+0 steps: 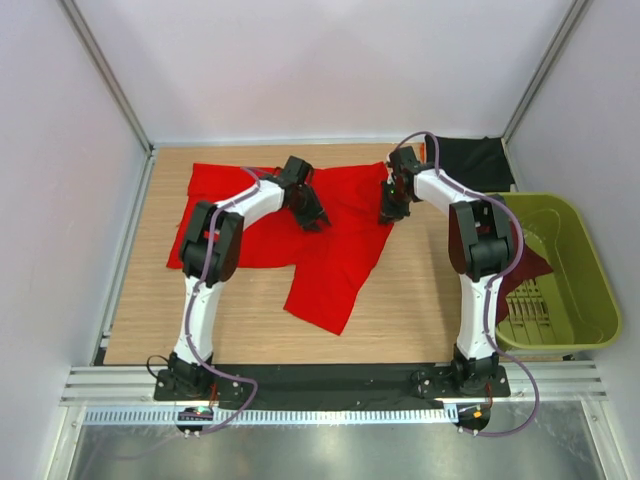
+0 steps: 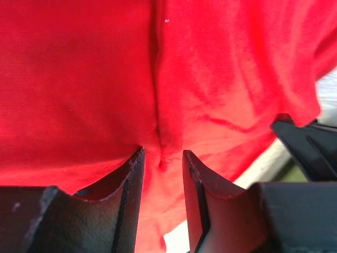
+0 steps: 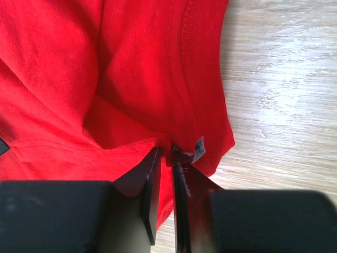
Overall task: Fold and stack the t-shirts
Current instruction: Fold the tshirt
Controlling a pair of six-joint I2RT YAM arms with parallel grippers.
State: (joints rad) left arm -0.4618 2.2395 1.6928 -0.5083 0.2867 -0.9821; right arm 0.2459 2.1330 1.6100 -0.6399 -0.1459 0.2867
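The bright red t-shirt (image 1: pixel 340 250) lies spread and creased on the wooden table (image 1: pixel 420 300). My left gripper (image 1: pixel 312 218) presses down on its middle. In the left wrist view its jaws (image 2: pixel 162 154) stand part-way apart, with a raised fold of red cloth (image 2: pixel 79 79) between them. My right gripper (image 1: pixel 390 212) is at the shirt's right edge. In the right wrist view that gripper (image 3: pixel 166 150) is nearly closed, pinching the hemmed edge of the red cloth (image 3: pixel 131 68). A black t-shirt (image 1: pixel 478 160) lies at the back right. A dark maroon t-shirt (image 1: pixel 533 268) hangs in the basket.
The olive-green plastic basket (image 1: pixel 540 198) stands at the right edge of the table, close to the right arm. White walls with metal rails close in the back and both sides. Bare wood (image 3: pixel 284 79) shows to the right of the red shirt.
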